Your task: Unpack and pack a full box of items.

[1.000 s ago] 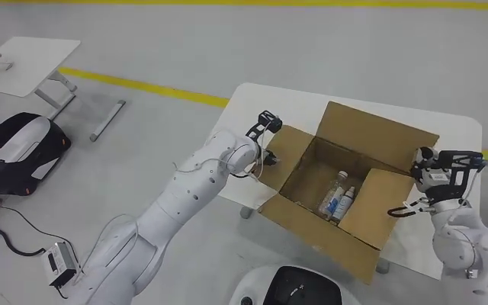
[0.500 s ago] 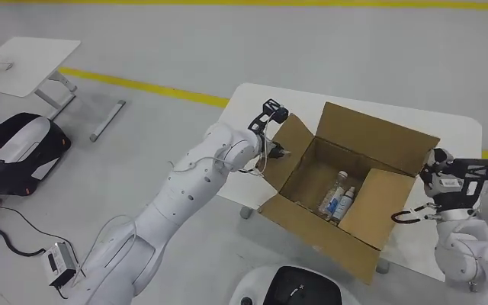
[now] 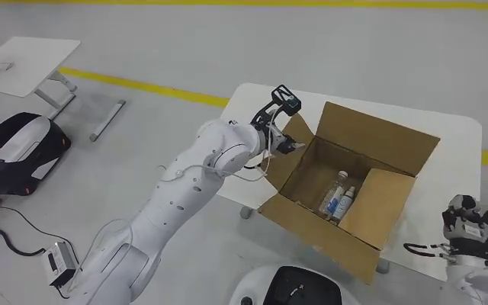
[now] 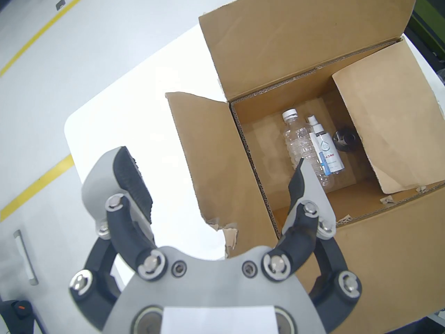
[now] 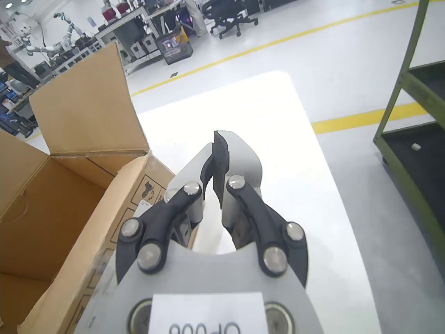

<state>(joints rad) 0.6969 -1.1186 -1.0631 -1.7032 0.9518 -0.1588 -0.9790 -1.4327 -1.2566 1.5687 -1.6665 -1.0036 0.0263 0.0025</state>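
White surface carries open cardboard box; clear plastic bottle lies on its floor beside spray bottle. My left pincer spread above box rim; right pincer closed, empty. Bottle probably light, crushable: grip mid-body.

White table, yellow floor line, green shelving

Glossy white left arm, rounded segments, thin cables looped near the wrist. left gripper: silver-grey base plate, black linkage bars, silver screws, grey fingers with ribbed black pads, white sticker on base. right gripper same build, sticker has black print.
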